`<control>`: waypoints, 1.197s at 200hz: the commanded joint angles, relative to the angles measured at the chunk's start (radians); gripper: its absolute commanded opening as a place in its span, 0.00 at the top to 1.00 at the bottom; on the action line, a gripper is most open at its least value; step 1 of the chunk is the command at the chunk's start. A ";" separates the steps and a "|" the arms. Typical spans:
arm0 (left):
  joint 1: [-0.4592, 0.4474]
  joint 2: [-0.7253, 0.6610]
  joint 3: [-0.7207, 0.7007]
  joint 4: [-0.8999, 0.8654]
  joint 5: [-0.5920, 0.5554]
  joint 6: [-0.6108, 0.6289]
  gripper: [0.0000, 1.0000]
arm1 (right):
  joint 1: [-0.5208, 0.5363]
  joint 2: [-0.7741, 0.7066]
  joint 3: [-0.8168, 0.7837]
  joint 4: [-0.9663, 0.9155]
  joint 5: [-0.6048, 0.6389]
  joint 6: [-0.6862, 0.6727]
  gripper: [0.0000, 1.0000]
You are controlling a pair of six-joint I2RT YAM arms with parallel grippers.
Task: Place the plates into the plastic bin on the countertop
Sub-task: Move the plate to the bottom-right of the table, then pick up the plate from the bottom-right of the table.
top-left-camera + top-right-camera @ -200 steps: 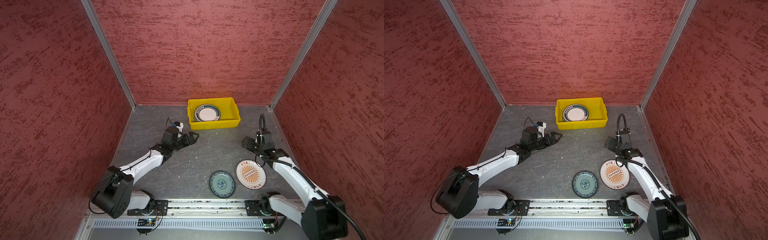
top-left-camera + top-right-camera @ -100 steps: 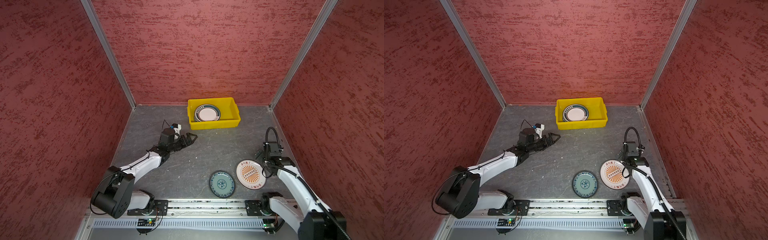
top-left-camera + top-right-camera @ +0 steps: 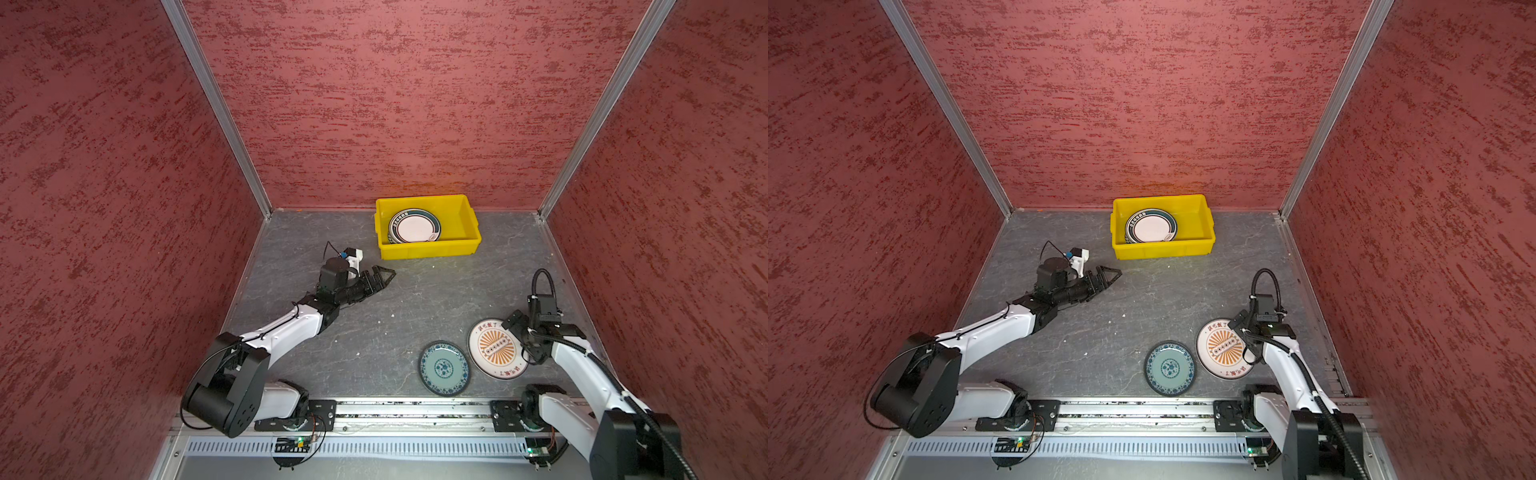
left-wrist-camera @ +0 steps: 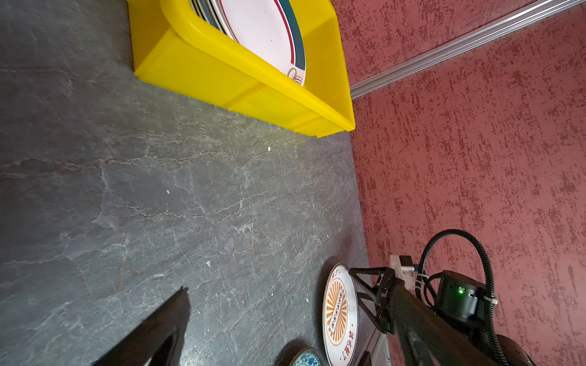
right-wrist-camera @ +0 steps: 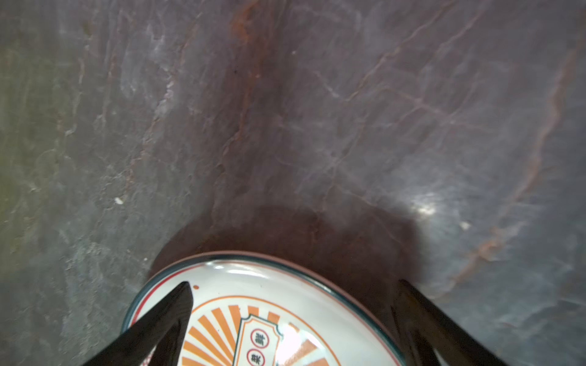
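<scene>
At nine o'clock on the dark grey, pale-veined stone-look worktop [image 3: 415, 307], white-and-black left arm [image 3: 291, 328], stretched low and pointing toward one o'clock. Left jaws parted wide, nothing between them, tips short of the bin and apart from it. At twelve o'clock, close against the red textured back wall [image 3: 415, 104], bright yellow rectangular plastic bin [image 3: 428, 249], also in a top view [image 3: 1163, 249] and in the left wrist view [image 4: 206, 73]. Inside it, toward its nine o'clock end, a stack of round plates, topmost a white plate with dark teal rim band [image 3: 414, 226], edges of others showing beneath; number in the stack impossible to tell. At five o'clock near the front rail, small round teal-blue patterned plate [image 3: 444, 368], flat on the worktop, touched by nothing. Just beside it at four o'clock, round white plate with orange sunburst print [image 3: 494, 349], flat, the two rims very close; touching or not, impossible to tell. Further toward three o'clock, white-and-black right arm [image 3: 582, 365], bent down over that plate's two o'clock edge. Right jaws spread wide and astride the rim: in the right wrist view, one jaw above the printed face [image 5: 269, 317], the other outside the rim above bare worktop [image 5: 285, 95]. Not closed on the plate; contact impossible to tell.
</scene>
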 commanded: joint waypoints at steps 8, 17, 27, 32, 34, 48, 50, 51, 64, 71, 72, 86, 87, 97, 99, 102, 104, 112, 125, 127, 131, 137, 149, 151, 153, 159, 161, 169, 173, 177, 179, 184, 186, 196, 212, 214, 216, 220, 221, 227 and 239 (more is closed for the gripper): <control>0.010 -0.021 -0.017 0.028 0.014 -0.004 0.01 | -0.004 0.013 -0.042 0.136 -0.163 0.062 0.01; 0.011 -0.021 -0.017 0.027 0.017 -0.005 0.01 | -0.003 0.020 -0.054 0.180 -0.203 0.080 0.01; 0.011 -0.022 -0.017 0.026 0.019 -0.005 0.01 | -0.004 0.031 -0.061 0.214 -0.240 0.099 0.01; 0.013 -0.023 -0.017 0.026 0.018 -0.005 0.01 | -0.004 0.037 -0.062 0.226 -0.254 0.105 0.01; 0.013 -0.023 -0.017 0.026 0.019 -0.004 0.01 | -0.003 0.038 -0.062 0.231 -0.259 0.107 0.01; 0.014 -0.028 -0.017 0.023 0.019 -0.004 0.01 | -0.004 0.047 -0.056 0.242 -0.274 0.107 0.01; 0.014 -0.028 -0.018 0.022 0.017 -0.005 0.01 | -0.003 0.047 -0.054 0.243 -0.275 0.105 0.01; 0.014 -0.028 -0.018 0.022 0.017 -0.005 0.01 | -0.003 0.047 -0.054 0.242 -0.276 0.104 0.01; 0.016 -0.031 -0.017 0.019 0.016 -0.002 0.01 | -0.003 0.045 -0.036 0.221 -0.276 0.078 0.01; 0.017 -0.032 -0.016 0.015 0.016 -0.003 0.01 | -0.003 0.041 -0.027 0.198 -0.270 0.063 0.01; 0.017 -0.033 -0.014 0.014 0.016 -0.003 0.01 | -0.004 0.040 -0.025 0.193 -0.269 0.062 0.01; 0.018 -0.034 -0.012 0.012 0.014 0.000 0.01 | -0.004 0.023 -0.011 0.136 -0.233 0.035 0.01; 0.018 -0.035 -0.012 0.012 0.014 0.000 0.01 | -0.003 0.021 -0.011 0.132 -0.229 0.034 0.01; 0.019 -0.035 -0.011 0.010 0.014 -0.001 0.01 | -0.004 0.004 -0.006 0.084 -0.196 0.024 0.01; 0.019 -0.035 -0.011 0.010 0.014 -0.001 0.01 | -0.003 0.002 -0.005 0.073 -0.186 0.023 0.01; 0.019 -0.035 -0.010 0.010 0.014 -0.002 0.00 | -0.003 -0.004 -0.003 0.057 -0.173 0.021 0.01; 0.019 -0.035 -0.009 0.010 0.013 -0.002 0.01 | -0.004 -0.007 -0.002 0.047 -0.167 0.020 0.01; 0.019 -0.035 -0.008 0.011 0.016 -0.003 0.01 | -0.004 -0.021 0.001 0.010 -0.137 0.019 0.01; 0.018 -0.036 -0.007 0.011 0.016 -0.002 0.01 | -0.004 -0.046 -0.002 -0.038 -0.101 0.028 0.01; 0.018 -0.036 -0.008 0.012 0.016 -0.003 0.01 | -0.003 -0.050 -0.004 -0.042 -0.100 0.030 0.01; 0.018 -0.036 -0.007 0.012 0.016 -0.003 0.01 | -0.003 -0.058 -0.009 -0.049 -0.101 0.033 0.01; 0.018 -0.036 -0.007 0.012 0.016 -0.003 0.01 | -0.003 -0.070 -0.016 -0.056 -0.106 0.038 0.01; 0.019 -0.037 -0.008 0.013 0.017 -0.005 0.01 | -0.004 -0.095 -0.035 -0.061 -0.131 0.051 0.01; 0.019 -0.037 -0.008 0.012 0.017 -0.004 0.01 | -0.004 -0.099 -0.039 -0.061 -0.138 0.053 0.01; 0.018 -0.037 -0.007 0.012 0.018 -0.005 0.01 | -0.004 -0.102 -0.042 -0.061 -0.142 0.056 0.01; 0.018 -0.036 -0.008 0.013 0.018 -0.004 0.01 | -0.003 -0.112 -0.052 -0.061 -0.159 0.063 0.01; 0.019 -0.035 -0.008 0.013 0.019 -0.005 0.01 | -0.004 -0.114 -0.056 -0.061 -0.164 0.066 0.01; 0.019 -0.036 -0.007 0.013 0.020 -0.005 0.01 | -0.003 -0.125 -0.071 -0.062 -0.187 0.073 0.01; 0.019 -0.036 -0.008 0.014 0.021 -0.006 0.01 | -0.004 -0.128 -0.078 -0.062 -0.197 0.074 0.01; 0.018 -0.036 -0.008 0.013 0.021 -0.005 0.01 | -0.004 -0.132 -0.084 -0.063 -0.206 0.076 0.01; 0.018 -0.036 -0.007 0.014 0.022 -0.005 0.01 | -0.003 -0.134 -0.087 -0.064 -0.210 0.076 0.01; 0.018 -0.036 -0.007 0.014 0.022 -0.006 0.01 | -0.003 -0.138 -0.092 -0.064 -0.222 0.076 0.01; 0.018 -0.036 -0.008 0.014 0.022 -0.006 0.01 | -0.001 -0.140 -0.094 -0.064 -0.226 0.075 0.01; 0.018 -0.036 -0.007 0.014 0.022 -0.007 0.00 | -0.001 -0.153 -0.096 -0.075 -0.240 0.076 0.01; 0.018 -0.035 -0.006 0.014 0.020 -0.007 0.01 | 0.000 -0.171 -0.101 -0.090 -0.260 0.070 0.01; 0.018 -0.035 -0.006 0.015 0.020 -0.009 0.00 | 0.000 -0.174 -0.102 -0.093 -0.265 0.070 0.01; 0.018 -0.033 -0.005 0.016 0.021 -0.009 0.01 | 0.000 -0.176 -0.104 -0.094 -0.271 0.071 0.01; 0.018 -0.033 -0.006 0.016 0.018 -0.009 0.01 | 0.000 -0.179 -0.106 -0.097 -0.281 0.072 0.01; 0.018 -0.033 -0.006 0.016 0.018 -0.009 0.01 | 0.000 -0.180 -0.107 -0.096 -0.284 0.072 0.01; 0.017 -0.031 -0.006 0.017 0.018 -0.010 0.01 | 0.000 -0.188 -0.113 -0.095 -0.306 0.072 0.01; 0.018 -0.027 -0.004 0.019 0.019 -0.012 0.01 | 0.002 -0.202 -0.126 -0.092 -0.343 0.076 0.01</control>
